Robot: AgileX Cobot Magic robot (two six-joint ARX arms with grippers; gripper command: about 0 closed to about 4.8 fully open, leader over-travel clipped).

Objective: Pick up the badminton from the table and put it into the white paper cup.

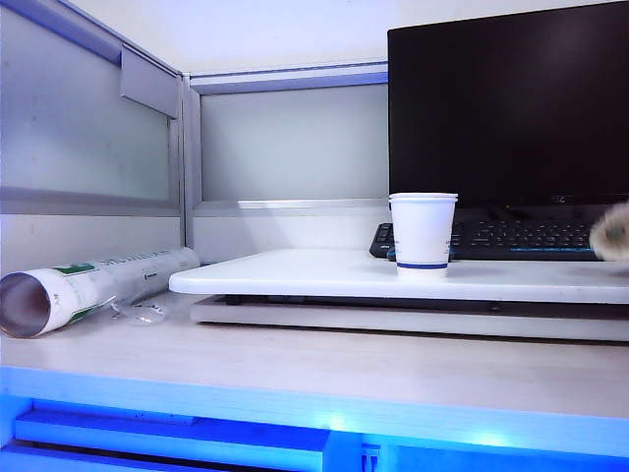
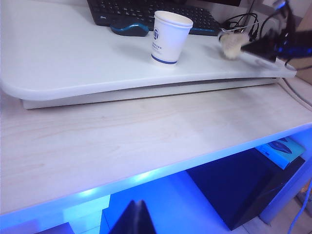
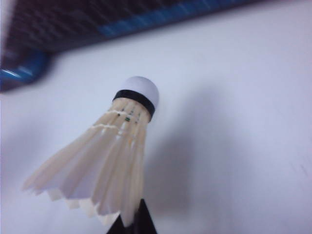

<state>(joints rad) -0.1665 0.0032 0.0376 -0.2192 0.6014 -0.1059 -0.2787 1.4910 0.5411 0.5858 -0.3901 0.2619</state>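
The right tool (image 3: 131, 222) is pinched on the rim of the feather skirt of the badminton (image 3: 105, 165), a white-feathered shuttlecock with a black band and rounded white cork tip, held just above the flat white rounded-corner table (image 1: 324, 273). In the exterior view the shuttlecock (image 1: 615, 233) sits at 3 o'clock from the small white paper cup with a thin blue band (image 1: 423, 231), well apart, its long axis tilted with the cork away from the tool. The coming move likely carries it toward 9 o'clock over the open rim; the left tool (image 2: 138, 217), pressed together, hangs far back above the level of the desk top, so the right arm is nearer
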